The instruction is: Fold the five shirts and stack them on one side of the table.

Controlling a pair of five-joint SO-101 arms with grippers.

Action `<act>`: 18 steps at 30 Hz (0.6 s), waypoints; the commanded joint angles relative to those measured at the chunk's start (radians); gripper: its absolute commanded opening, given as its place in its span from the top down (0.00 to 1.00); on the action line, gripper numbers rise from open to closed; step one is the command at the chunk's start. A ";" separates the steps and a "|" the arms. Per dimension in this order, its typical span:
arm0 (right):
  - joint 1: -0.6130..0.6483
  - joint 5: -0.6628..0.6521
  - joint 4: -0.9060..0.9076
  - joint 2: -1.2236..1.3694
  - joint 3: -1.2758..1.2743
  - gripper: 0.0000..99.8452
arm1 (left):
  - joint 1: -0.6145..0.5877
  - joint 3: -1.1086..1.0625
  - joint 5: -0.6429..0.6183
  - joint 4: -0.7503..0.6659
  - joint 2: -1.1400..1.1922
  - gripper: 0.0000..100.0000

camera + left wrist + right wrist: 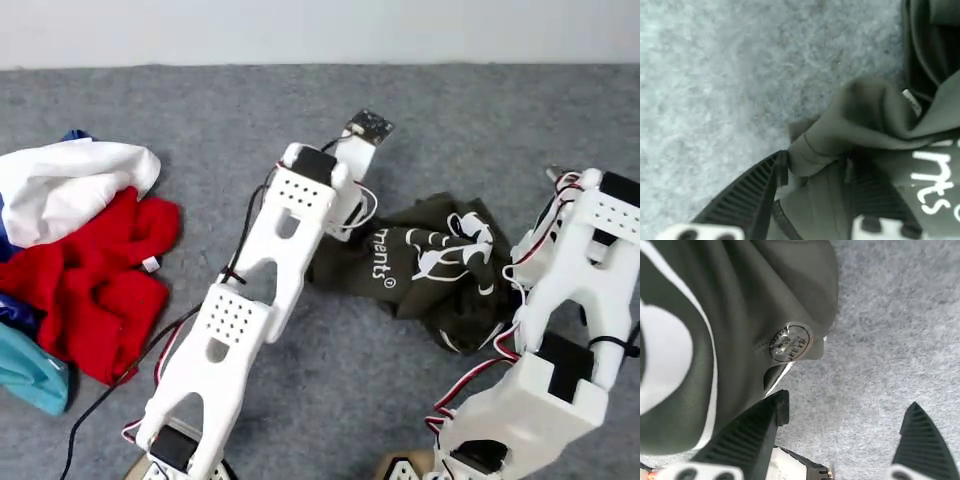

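Olive shirt (865,115) pinched in lowered left fingers (747,192)

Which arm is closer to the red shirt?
Left. The left arm stands between the red shirt and the dark shirt; the right arm is at the dark shirt's far side.

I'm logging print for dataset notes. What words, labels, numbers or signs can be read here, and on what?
White lettering on the dark shirt: only a word's tail shows past a fold; not readable whole.
Round sticker on the same shirt: too blurred to read.
White sewn tag on it: too small to read.
Small white tag on the red shirt: too small to read.
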State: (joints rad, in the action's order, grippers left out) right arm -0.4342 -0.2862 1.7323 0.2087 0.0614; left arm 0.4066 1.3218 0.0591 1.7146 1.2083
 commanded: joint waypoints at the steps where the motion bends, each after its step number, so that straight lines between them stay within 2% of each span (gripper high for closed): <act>1: 0.008 0.011 -0.004 -0.007 -0.002 0.64 | 0.029 0.107 -0.009 0.014 0.031 0.81; 7: 0.008 0.011 -0.004 -0.007 -0.002 0.64 | 0.051 0.248 -0.008 -0.017 0.069 0.99; 13: 0.008 0.011 -0.004 -0.007 -0.017 0.64 | 0.034 0.371 -0.002 0.005 0.046 0.99; 18: 0.005 0.006 -0.035 -0.007 -0.089 0.64 | -0.025 0.351 -0.002 0.031 -0.143 0.99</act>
State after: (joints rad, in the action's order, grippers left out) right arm -0.4342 -0.2862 1.7246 0.2087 -0.0046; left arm 0.4266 1.6134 0.0591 1.7269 1.2283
